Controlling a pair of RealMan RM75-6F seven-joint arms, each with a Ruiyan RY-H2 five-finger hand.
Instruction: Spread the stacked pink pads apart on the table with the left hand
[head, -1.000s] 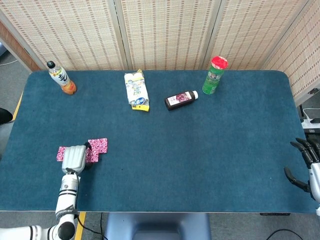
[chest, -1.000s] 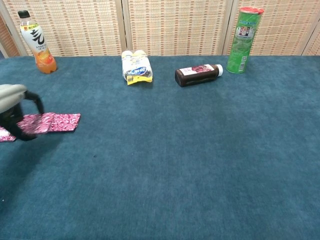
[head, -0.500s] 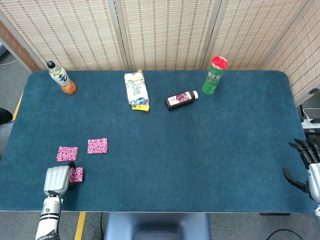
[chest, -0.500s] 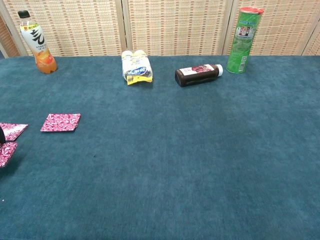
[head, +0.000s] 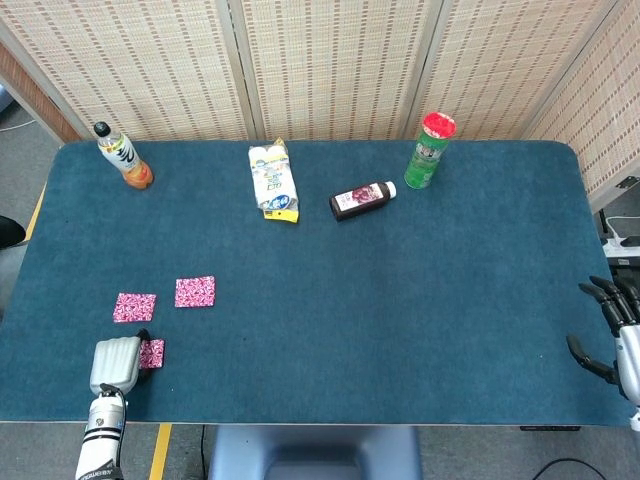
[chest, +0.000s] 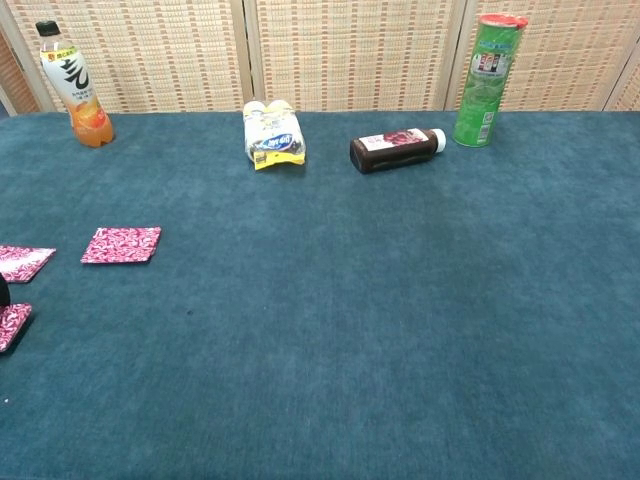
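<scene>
Three pink patterned pads lie apart at the near left of the blue table (head: 400, 300). One pad (head: 195, 291) (chest: 121, 244) sits furthest right, and a second pad (head: 134, 307) (chest: 22, 262) lies just left of it. The third pad (head: 153, 352) (chest: 12, 325) is closer to the near edge, with its left side under the dark fingers of my left hand (head: 116, 362), which is letting go of it. In the chest view only a dark sliver of that hand shows at the left border. My right hand (head: 610, 328) hangs off the table's right edge, fingers apart and empty.
Along the far side stand an orange drink bottle (head: 124, 156), a white and yellow packet (head: 272, 181), a dark bottle on its side (head: 362, 199) and a green can with a red lid (head: 430, 150). Woven screens back the table.
My left hand has drawn back from the stack toward the near edge, taking one pad with it. The other two pads now lie uncovered and apart. The right hand has barely moved.
</scene>
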